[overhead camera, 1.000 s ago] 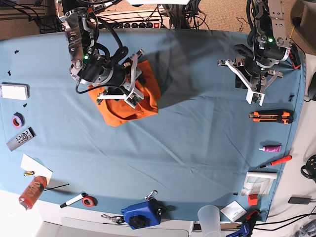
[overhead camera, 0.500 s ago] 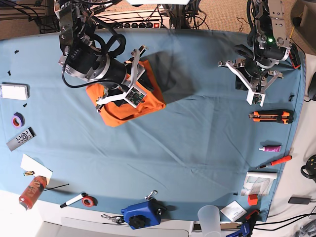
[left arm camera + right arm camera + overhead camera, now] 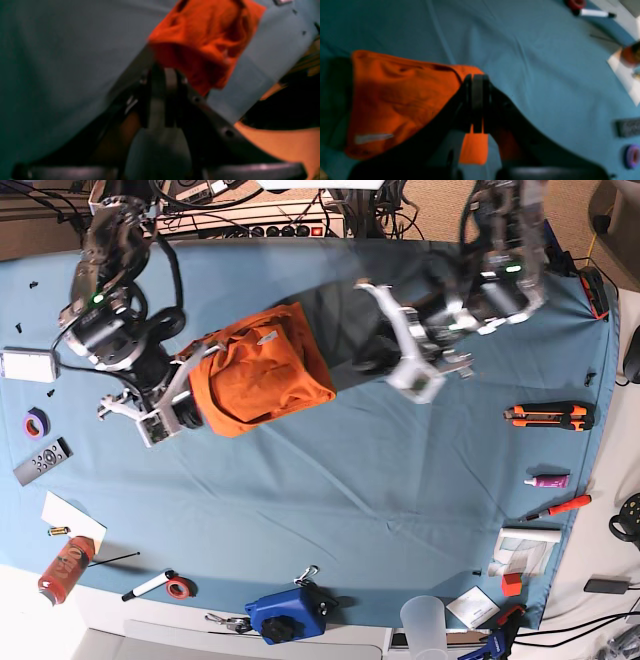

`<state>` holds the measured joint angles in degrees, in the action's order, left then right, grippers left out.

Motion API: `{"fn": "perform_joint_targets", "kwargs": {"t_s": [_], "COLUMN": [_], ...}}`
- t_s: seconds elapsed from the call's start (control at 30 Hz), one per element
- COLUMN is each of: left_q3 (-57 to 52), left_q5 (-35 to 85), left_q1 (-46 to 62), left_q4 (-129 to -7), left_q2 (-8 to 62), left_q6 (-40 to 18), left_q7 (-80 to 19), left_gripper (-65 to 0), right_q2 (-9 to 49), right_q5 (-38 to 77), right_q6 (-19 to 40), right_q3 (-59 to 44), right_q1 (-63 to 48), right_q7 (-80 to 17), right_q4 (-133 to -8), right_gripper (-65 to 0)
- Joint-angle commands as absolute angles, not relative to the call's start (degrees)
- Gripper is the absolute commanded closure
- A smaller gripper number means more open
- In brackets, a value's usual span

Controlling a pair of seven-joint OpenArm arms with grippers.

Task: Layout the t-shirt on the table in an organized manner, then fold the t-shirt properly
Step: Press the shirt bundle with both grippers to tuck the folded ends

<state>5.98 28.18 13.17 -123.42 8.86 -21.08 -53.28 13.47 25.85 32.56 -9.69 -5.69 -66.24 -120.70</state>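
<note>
The orange t-shirt (image 3: 255,375) lies folded into a compact bundle on the blue-teal table (image 3: 350,480), at the upper left. Its white tag (image 3: 373,137) shows in the right wrist view. My right gripper (image 3: 192,392) is at the bundle's left edge. In the right wrist view it (image 3: 477,77) is shut at a corner of the t-shirt (image 3: 395,100), which also extends under it. My left gripper (image 3: 392,340) hovers just right of the bundle. In the left wrist view it (image 3: 163,72) is shut and empty, with the t-shirt (image 3: 205,37) just beyond its tips.
An orange-black utility knife (image 3: 548,416), a red screwdriver (image 3: 560,507) and a small tube (image 3: 548,480) lie at the right edge. A blue device (image 3: 290,612) and a clear cup (image 3: 425,620) sit at the front. A remote (image 3: 42,462), purple tape (image 3: 36,422), a red can (image 3: 65,568) and a marker (image 3: 150,585) are on the left.
My right gripper has moved from on top of the bundle to its left edge. My left arm has swung from the far right to just beside the shirt.
</note>
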Motion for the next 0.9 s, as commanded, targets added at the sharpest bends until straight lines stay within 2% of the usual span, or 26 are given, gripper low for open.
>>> {"fn": "perform_joint_targets", "kwargs": {"t_s": [0.0, 0.17, 0.3, 0.6, 0.87], "left_q3": [8.7, 19.9, 24.4, 25.7, 25.7], "left_q5": [26.9, 18.9, 16.1, 16.0, 13.4], "left_q1": [11.9, 7.3, 5.5, 0.6, 1.0], "left_q4": [-124.1, -123.1, -117.6, -99.5, -95.7], "left_q2": [8.3, 5.2, 3.0, 2.3, 2.8], "left_q6": [-21.2, -18.9, -18.2, -17.8, -17.8], "left_q7": [-50.8, -48.4, -47.2, -47.1, -49.1], "left_gripper": [-8.4, -8.4, -8.4, -8.4, -8.4], "right_q2": [14.0, 14.0, 14.0, 14.0, 14.0], "right_q5": [27.9, 31.1, 32.0, 37.6, 38.6], "right_q6": [33.5, 35.6, 36.6, 38.1, 38.8], "right_q3": [-11.2, -13.9, -13.9, -13.8, -13.8], "right_q1": [-5.0, -4.0, -3.5, -3.5, -3.5], "right_q7": [-65.1, -65.1, -65.1, -69.2, -69.6], "right_q4": [-119.4, -108.6, -102.3, -99.2, -99.3], "right_gripper": [0.0, 0.0, 0.0, 0.0, 0.0]}}
